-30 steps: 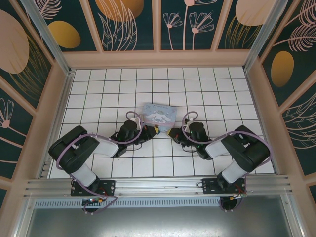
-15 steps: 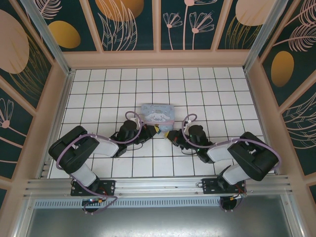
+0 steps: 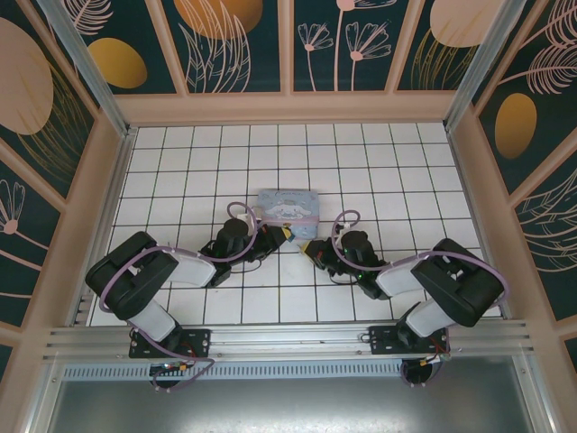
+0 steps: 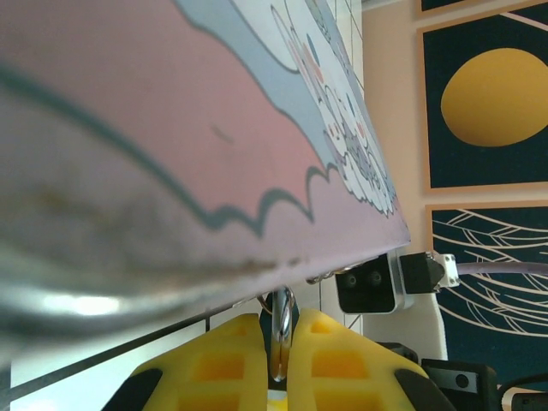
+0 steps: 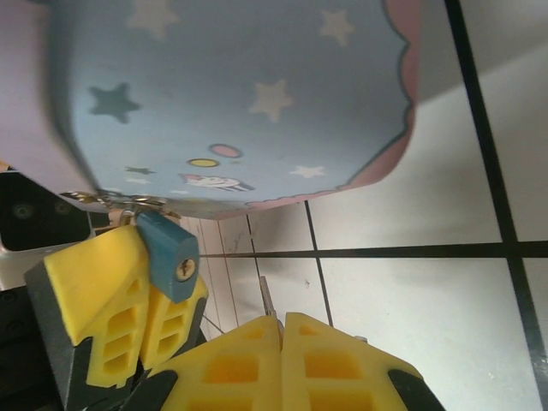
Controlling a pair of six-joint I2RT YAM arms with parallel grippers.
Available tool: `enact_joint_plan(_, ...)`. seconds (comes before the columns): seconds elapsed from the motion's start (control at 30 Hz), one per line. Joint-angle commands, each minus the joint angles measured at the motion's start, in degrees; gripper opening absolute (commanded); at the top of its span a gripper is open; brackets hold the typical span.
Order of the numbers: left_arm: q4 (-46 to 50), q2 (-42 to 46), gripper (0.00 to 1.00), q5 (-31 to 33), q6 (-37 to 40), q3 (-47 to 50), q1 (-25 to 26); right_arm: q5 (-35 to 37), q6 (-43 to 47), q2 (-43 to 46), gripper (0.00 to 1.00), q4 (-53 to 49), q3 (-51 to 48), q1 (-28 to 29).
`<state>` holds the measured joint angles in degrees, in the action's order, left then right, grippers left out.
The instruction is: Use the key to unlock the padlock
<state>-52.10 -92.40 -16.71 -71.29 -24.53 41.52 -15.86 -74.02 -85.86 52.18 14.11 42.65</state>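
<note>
A pale blue tin box (image 3: 287,206) printed with a cartoon sits near the middle of the white tiled tabletop (image 3: 180,162), a little toward the near edge. Both arms reach in to its near side and the two grippers come close together there.

In the right wrist view the small teal padlock (image 5: 169,254) hangs from a metal hasp (image 5: 120,200) at the box's lower edge, with its brassy keyhole facing the camera. The left gripper (image 3: 285,236) has its yellow fingers (image 5: 94,287) pressed together on the padlock. The left wrist view shows a thin silvery piece of metal (image 4: 280,330) pinched between them, right under the box's rim.

The right gripper (image 5: 282,324) is also fully closed, and it pinches the key (image 5: 267,300). Only the thin blade of the key sticks out past the fingertips. The blade's tip is just to the right of the padlock, near it but not in the keyhole.
</note>
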Motion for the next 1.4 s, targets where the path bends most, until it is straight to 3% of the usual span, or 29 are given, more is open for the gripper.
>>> enact_joint_plan(0.0, -3.7, 1.8, 0.00, -0.8, -0.4, -0.9, -0.3, 0.9, -0.6, -0.8, 0.00, 2.9, 1.4, 0.4)
enact_joint_plan(1.37, -4.4, 0.4, 0.00, 0.1, 0.4, -0.5, -0.4, 0.7, 0.5, 1.9, 0.00, 0.1, 5.0, 0.4)
